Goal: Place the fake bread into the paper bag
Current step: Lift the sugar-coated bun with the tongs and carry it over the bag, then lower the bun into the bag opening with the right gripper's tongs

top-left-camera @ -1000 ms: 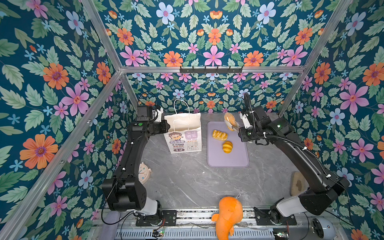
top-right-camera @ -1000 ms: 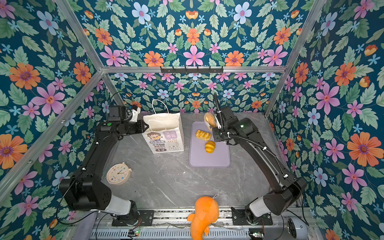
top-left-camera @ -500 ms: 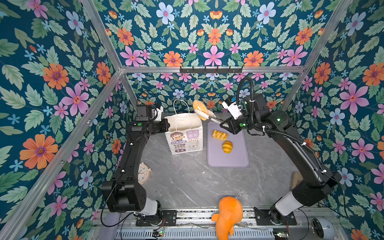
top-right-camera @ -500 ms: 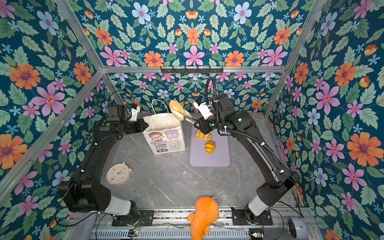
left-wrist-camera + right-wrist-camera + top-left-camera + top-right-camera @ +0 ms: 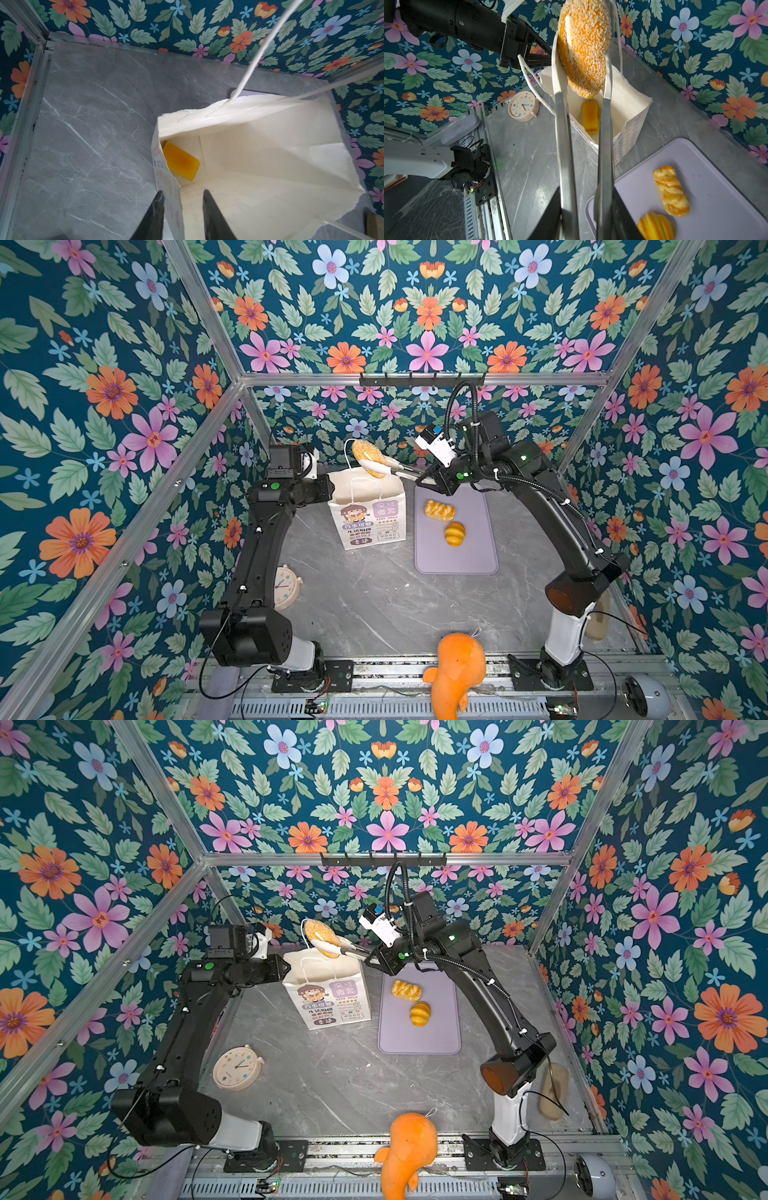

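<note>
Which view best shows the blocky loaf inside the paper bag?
Left wrist: it looks into the open paper bag, the blocky loaf large at the bottom. Right wrist shows it smaller, between tongs. Both top views hide it.

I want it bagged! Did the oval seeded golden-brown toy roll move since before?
Yes. In a top view the oval seeded roll, pinched in metal tongs, went left from over the lilac mat to above the white paper bag.

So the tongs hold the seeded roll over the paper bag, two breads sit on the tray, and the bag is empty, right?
Not empty: a blocky loaf lies inside the paper bag, clear in the right wrist view. The rest holds.
</note>
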`<state>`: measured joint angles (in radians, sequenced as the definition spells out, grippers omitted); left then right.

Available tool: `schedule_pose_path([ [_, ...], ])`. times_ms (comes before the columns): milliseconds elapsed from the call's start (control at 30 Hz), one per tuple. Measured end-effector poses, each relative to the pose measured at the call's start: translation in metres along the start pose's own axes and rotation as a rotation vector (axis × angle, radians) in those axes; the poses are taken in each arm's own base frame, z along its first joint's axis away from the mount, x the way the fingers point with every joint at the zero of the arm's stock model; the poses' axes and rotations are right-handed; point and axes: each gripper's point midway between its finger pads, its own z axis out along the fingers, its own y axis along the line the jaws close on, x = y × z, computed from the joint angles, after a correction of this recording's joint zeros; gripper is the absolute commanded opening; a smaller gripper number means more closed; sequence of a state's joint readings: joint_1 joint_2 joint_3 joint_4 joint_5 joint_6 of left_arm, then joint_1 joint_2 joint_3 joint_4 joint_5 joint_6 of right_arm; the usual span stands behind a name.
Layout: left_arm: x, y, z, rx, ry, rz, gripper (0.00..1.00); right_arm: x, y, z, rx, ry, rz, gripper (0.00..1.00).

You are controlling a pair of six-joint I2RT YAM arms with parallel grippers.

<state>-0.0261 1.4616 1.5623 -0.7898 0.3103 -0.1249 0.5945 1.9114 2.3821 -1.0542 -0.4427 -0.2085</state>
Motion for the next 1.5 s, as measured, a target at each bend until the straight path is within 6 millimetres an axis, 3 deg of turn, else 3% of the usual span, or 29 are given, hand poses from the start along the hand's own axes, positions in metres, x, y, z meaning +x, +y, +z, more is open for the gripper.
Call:
schedule_pose_path([
  [233,0.009,-0.006,0.008,-0.023,0.047,0.009,0.33,0.004,-0.005,0.011,-0.009,0.042,-0.035,0.31],
  [600,0.004,-0.005,0.016,-0.072,0.027,0.016,0.1,0.026,-0.01,0.026,-0.02,0.122,-0.085,0.31],
  [800,0.0,0.003,0.022,-0.109,0.023,0.019,0.0,0.027,-0.014,0.025,-0.003,0.128,-0.11,0.32],
  [1033,-0.008,-0.01,0.017,-0.092,0.006,0.062,0.0,0.025,-0.018,0.027,0.011,0.129,-0.138,0.32],
  [1500,0.001,-0.024,0.024,-0.053,0.055,0.125,0.0,0.037,-0.029,0.038,0.032,0.176,-0.217,0.32],
])
